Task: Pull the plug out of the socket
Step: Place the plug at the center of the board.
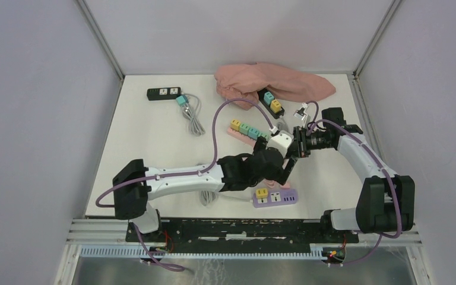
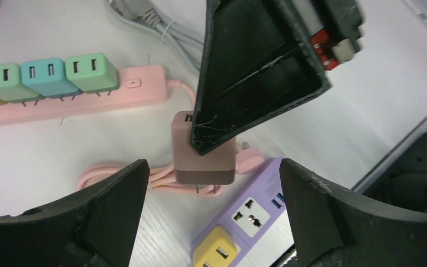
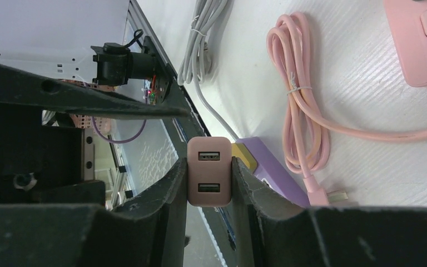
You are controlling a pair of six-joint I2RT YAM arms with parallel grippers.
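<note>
The right fingers [image 3: 161,200] pinch a pink plug [image 3: 208,172] above the desk [image 1: 154,136]. The left fingers [image 2: 111,211] are spread wide nearby.

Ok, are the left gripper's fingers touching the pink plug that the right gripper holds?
Apart. Left wrist view shows a clear gap on both sides between the pink plug and the left gripper's fingers; only the right gripper clamps it.

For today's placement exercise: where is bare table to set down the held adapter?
Bare: left side, between grey cable and left arm; near right, between purple strip and right arm. Crowded: around pink strip.
</note>
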